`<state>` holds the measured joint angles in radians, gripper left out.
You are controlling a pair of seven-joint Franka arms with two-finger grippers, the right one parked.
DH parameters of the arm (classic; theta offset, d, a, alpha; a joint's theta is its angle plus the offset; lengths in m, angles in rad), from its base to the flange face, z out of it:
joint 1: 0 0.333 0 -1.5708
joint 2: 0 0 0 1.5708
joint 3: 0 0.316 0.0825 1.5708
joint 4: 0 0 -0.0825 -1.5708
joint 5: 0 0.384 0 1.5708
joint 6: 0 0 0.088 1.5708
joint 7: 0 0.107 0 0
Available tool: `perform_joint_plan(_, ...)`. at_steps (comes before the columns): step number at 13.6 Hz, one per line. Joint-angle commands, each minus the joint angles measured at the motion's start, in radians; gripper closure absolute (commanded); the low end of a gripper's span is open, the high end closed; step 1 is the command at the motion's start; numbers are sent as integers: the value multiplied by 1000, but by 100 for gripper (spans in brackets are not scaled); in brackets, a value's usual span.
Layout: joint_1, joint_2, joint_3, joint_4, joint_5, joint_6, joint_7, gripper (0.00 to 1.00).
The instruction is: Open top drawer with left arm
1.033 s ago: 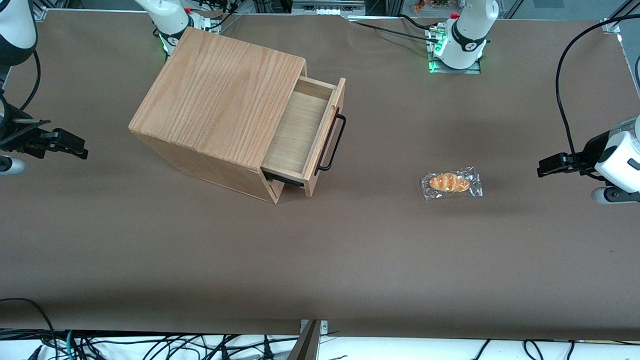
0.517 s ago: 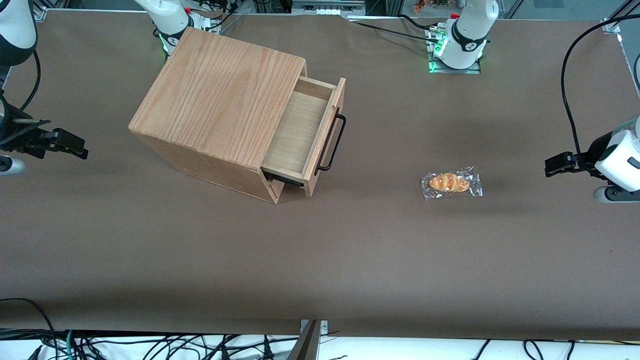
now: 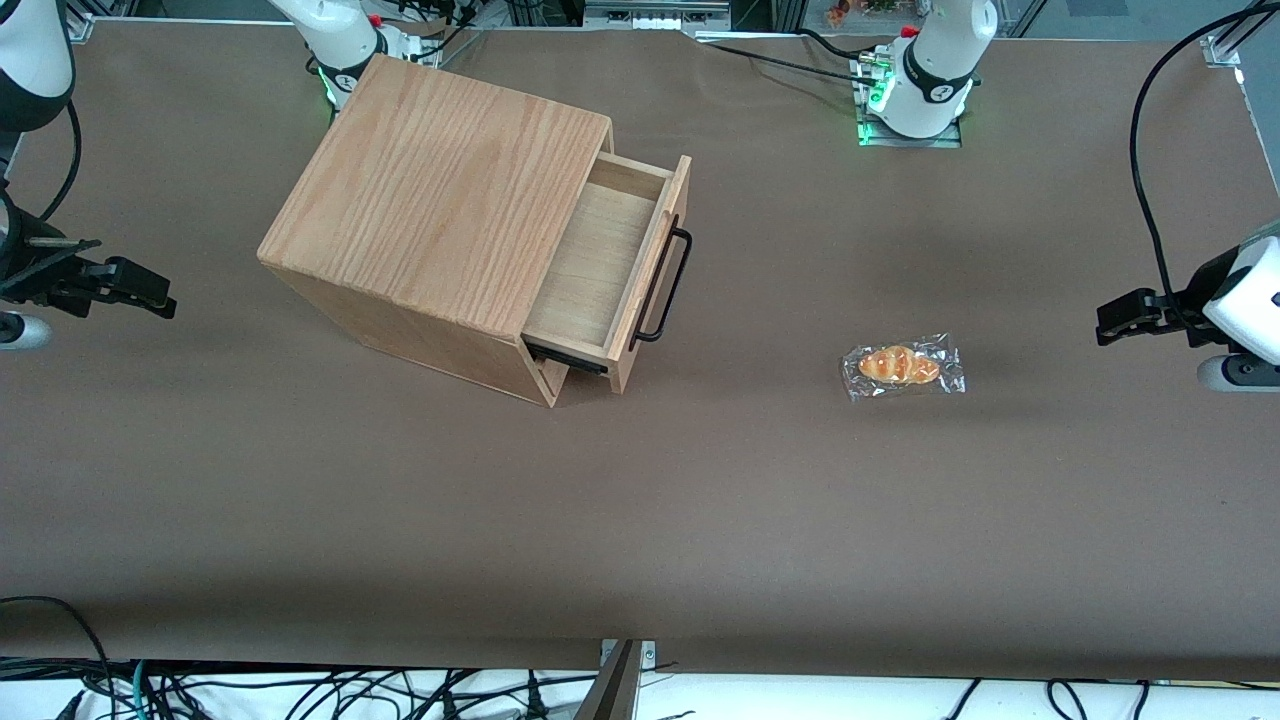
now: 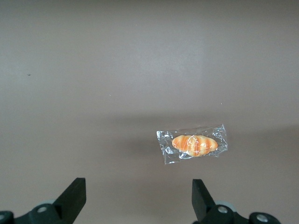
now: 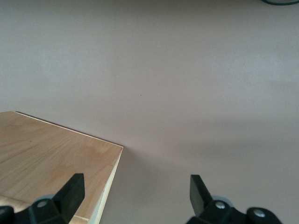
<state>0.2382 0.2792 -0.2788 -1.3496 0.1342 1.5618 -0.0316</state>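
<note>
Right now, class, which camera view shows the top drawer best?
The front view: the top drawer stands pulled out, black handle visible. Neither wrist view shows it. The open gripper hangs at the working arm's end.

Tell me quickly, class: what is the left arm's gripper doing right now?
Left arm's gripper: open, holding nothing, up over the table toward the working arm's end, away from the top drawer.

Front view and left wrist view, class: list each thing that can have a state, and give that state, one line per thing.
top drawer: pulled partly out, nothing inside.
black bar handle: free, nothing gripping it.
gripper: open, holding nothing, toward the working arm's end of the table.
wrapped bread roll: lying flat on the table, sealed in clear wrap.
</note>
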Motion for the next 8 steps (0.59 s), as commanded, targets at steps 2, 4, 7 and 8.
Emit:
perform_joint_plan(2,3,-18,-7,6,-38,-17,21,0)
perform_joint_plan(4,0,-17,-7,6,-38,-17,21,0)
perform_joint_plan(7,-8,-17,-10,6,-44,-17,21,0)
perform_joint_plan(8,-10,-18,-11,6,-80,-19,18,0)
